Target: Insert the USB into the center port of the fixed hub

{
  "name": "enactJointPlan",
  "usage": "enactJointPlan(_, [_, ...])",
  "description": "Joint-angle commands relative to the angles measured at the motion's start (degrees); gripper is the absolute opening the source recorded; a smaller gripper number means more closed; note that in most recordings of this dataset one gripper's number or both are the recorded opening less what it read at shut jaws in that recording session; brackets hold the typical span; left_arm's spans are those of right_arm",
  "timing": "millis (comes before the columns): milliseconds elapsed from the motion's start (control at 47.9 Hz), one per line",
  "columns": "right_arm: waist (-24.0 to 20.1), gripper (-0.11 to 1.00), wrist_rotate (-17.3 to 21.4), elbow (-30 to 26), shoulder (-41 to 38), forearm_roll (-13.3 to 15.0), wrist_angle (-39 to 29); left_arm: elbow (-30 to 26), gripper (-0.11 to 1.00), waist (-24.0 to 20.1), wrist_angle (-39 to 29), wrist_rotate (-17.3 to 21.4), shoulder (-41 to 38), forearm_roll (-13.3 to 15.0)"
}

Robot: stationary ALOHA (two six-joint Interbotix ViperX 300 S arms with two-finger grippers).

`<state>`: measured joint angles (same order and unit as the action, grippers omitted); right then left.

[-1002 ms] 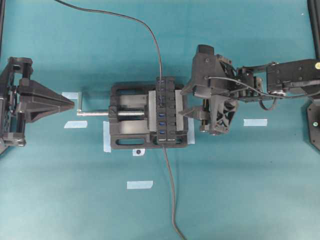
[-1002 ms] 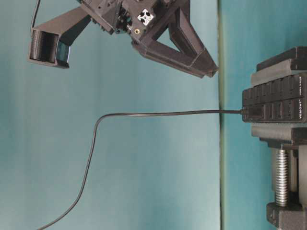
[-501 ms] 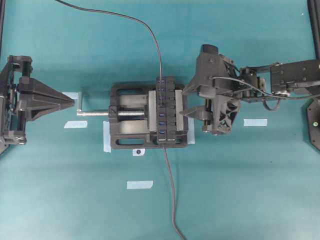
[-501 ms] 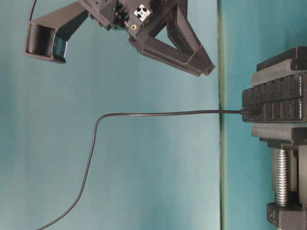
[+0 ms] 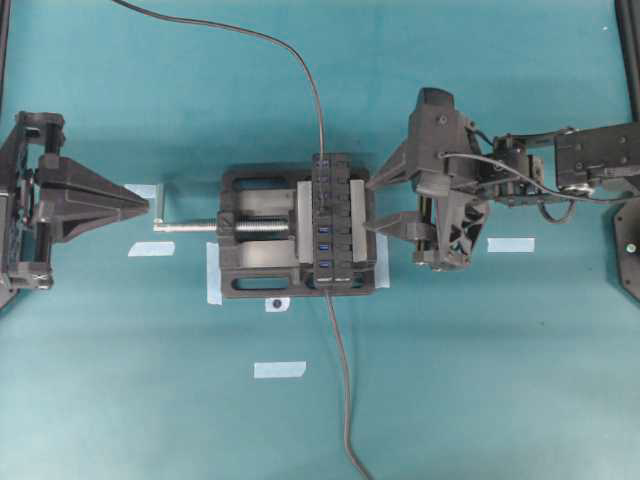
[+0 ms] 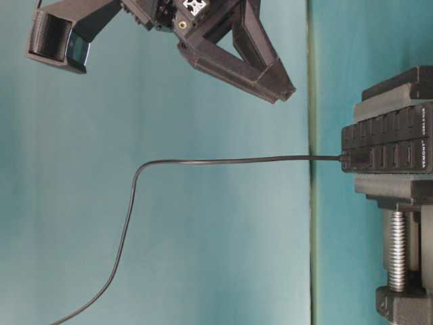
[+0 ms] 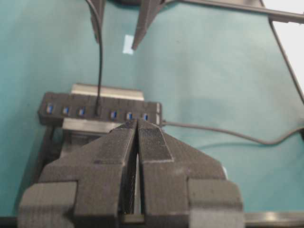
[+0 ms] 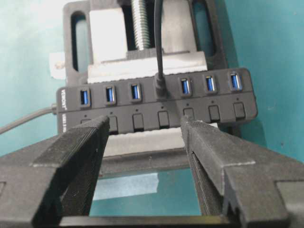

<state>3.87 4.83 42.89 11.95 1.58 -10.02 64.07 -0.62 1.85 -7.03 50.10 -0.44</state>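
The fixed hub [image 5: 330, 225] is a long black strip with blue ports, clamped in a black vise [image 5: 255, 265]. The USB [image 8: 160, 88] sits plugged into the center port, and its thin cable [image 5: 300, 60] runs off to the far edge. In the left wrist view the USB [image 7: 97, 110] stands in the middle of the row of ports. My right gripper [image 5: 370, 205] hangs open just right of the hub with nothing between its fingers [image 8: 83, 142]. My left gripper [image 5: 145, 205] is shut and empty, well left of the vise.
The vise screw handle [image 5: 160, 205] points toward the left gripper. The hub's own cable [image 5: 345, 400] trails toward the near table edge. Pale tape strips [image 5: 510, 244] [image 5: 279, 369] lie on the teal table. Black frame posts [image 5: 630, 60] stand at the right.
My right gripper has drawn back from the hub and away from the USB cable, still open. The USB stays in the port. The left arm has not moved.
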Motion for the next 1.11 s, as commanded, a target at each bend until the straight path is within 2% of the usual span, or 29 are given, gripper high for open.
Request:
enactJointPlan(0, [-0.2, 0.68, 0.2, -0.5, 1.2, -0.1, 0.4, -1.1, 0.01, -0.1, 0.3, 0.0, -0.3, -0.1])
enactJointPlan(1085, [-0.2, 0.68, 0.3, 0.1, 0.9, -0.1, 2.2, -0.9, 0.01, -0.1, 0.3, 0.0, 0.0, -0.1])
